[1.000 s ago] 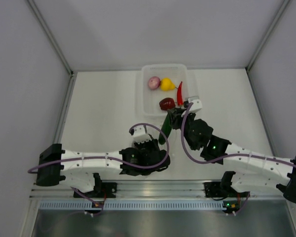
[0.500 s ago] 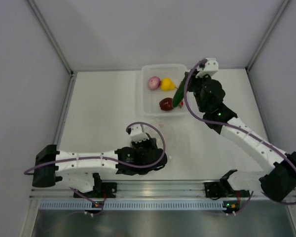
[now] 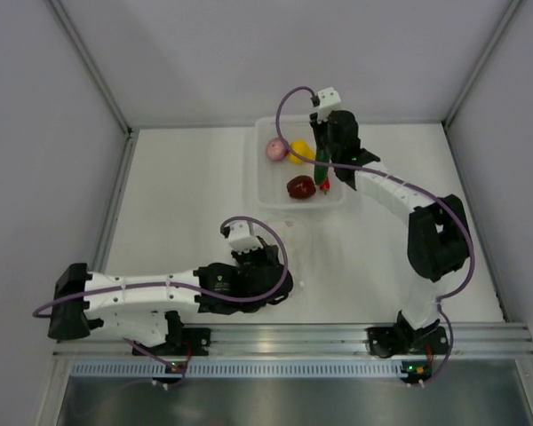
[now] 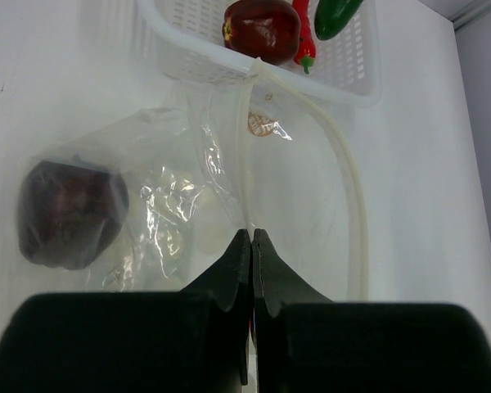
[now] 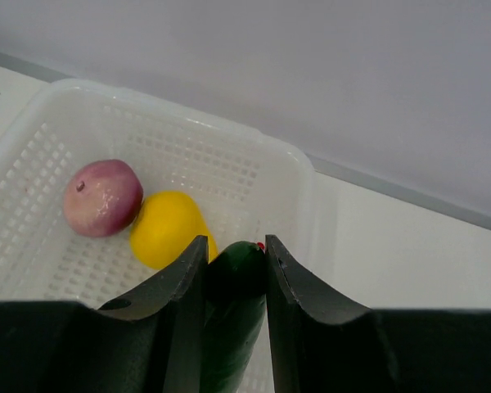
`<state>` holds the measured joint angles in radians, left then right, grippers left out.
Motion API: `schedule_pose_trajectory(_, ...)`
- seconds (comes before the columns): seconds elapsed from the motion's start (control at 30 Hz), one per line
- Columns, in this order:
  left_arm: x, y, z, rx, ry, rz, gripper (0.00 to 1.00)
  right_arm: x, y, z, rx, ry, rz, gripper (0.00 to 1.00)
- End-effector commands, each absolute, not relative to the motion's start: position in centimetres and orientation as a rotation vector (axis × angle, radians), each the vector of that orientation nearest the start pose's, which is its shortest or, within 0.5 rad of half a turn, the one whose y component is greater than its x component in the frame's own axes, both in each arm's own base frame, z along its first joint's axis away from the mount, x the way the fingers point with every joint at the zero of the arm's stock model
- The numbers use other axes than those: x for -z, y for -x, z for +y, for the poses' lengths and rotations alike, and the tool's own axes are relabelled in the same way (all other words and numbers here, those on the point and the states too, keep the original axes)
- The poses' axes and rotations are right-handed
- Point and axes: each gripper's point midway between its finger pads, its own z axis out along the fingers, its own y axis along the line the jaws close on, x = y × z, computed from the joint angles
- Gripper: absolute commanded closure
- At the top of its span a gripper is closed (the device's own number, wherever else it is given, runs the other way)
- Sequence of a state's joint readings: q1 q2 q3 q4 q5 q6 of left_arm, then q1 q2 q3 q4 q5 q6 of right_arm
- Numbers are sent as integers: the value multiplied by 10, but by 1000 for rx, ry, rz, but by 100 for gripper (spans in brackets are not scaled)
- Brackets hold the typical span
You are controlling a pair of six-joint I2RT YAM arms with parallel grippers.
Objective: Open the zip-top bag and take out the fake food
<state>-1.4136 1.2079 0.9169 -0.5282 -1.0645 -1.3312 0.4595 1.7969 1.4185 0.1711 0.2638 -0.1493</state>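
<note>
Clenched in the right gripper (image 5: 236,246), jaws narrowed to its width: a green cucumber (image 5: 229,286), over the white basket (image 5: 303,164) at upper centre of the top view. In the basket below: pink onion (image 5: 102,196) touching yellow pear (image 5: 168,229), dark red apple (image 4: 262,29), red chili (image 4: 304,41). Lower centre, pinched in the left gripper (image 4: 251,241), jaws pressed fully together: the rim of the zip-top bag (image 4: 180,180), lying crumpled on the tabletop (image 4: 434,205) just beside the basket. Inside the bag, left of the wrist frame: a dark purple piece (image 4: 69,213).

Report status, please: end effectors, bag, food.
Right end effector shut on cucumber, above basket. Left end effector shut on bag; dark purple piece inside. No obstruction seen.
</note>
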Motion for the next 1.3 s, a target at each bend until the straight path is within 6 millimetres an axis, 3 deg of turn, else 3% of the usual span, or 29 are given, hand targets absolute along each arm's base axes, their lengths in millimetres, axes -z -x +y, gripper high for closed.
schedule_pose_trajectory(0.0, -210, -180, -276, 541, 353, 1923, 100, -248, -542, 215, 20, 413, 1713, 94)
schedule_pose_trajectory(0.03, -213, -179, -276, 549, 350, 1924, 100, -244, -545, 215, 32, 409, 1724, 76)
schedule_pose_trajectory(0.13, -224, -177, -278, 579, 329, 1929, 100, -232, -547, 220, 50, 422, 1749, 58)
schedule_pose_trajectory(0.2, -234, -176, -276, 609, 335, 1921, 100, -231, -546, 224, 51, 425, 1753, 52)
schedule_pose_trajectory(0.33, -249, -176, -275, 639, 335, 1905, 100, -246, -540, 222, 53, 393, 1752, 29)
schedule_pose_trajectory(0.37, -253, -176, -275, 641, 335, 1899, 100, -251, -538, 220, 55, 382, 1752, 27)
schedule_pose_trajectory(0.4, -256, -177, -274, 630, 324, 1891, 100, -264, -533, 214, 68, 350, 1744, 26)
schedule_pose_trajectory(0.47, -268, -179, -274, 631, 329, 1869, 100, -271, -521, 212, 37, 320, 1768, 27)
schedule_pose_trajectory(0.5, -271, -180, -273, 626, 329, 1861, 100, -287, -507, 210, 4, 304, 1763, 27)
schedule_pose_trajectory(0.57, -278, -183, -271, 626, 348, 1838, 100, -293, -485, 209, -88, 265, 1807, 30)
schedule_pose_trajectory(0.6, -281, -183, -270, 626, 353, 1831, 100, -307, -464, 212, -183, 263, 1800, 32)
schedule_pose_trajectory(0.77, -287, -187, -271, 639, 410, 1805, 100, -324, -383, 221, -534, 198, 1853, 49)
schedule_pose_trajectory(0.9, -288, -190, -272, 646, 459, 1784, 100, -342, -317, 214, -709, 203, 1818, 62)
schedule_pose_trajectory(0.93, -289, -190, -273, 648, 465, 1783, 100, -343, -307, 213, -736, 199, 1824, 67)
schedule_pose_trajectory(1.1, -283, -193, -283, 633, 487, 1778, 100, -345, -237, 232, -978, 325, 1805, 70)
schedule_pose_trajectory(1.2, -282, -195, -289, 637, 511, 1772, 100, -333, -208, 248, -1058, 380, 1832, 72)
schedule_pose_trajectory(1.27, -280, -196, -294, 632, 516, 1774, 100, -323, -202, 254, -1043, 365, 1865, 72)
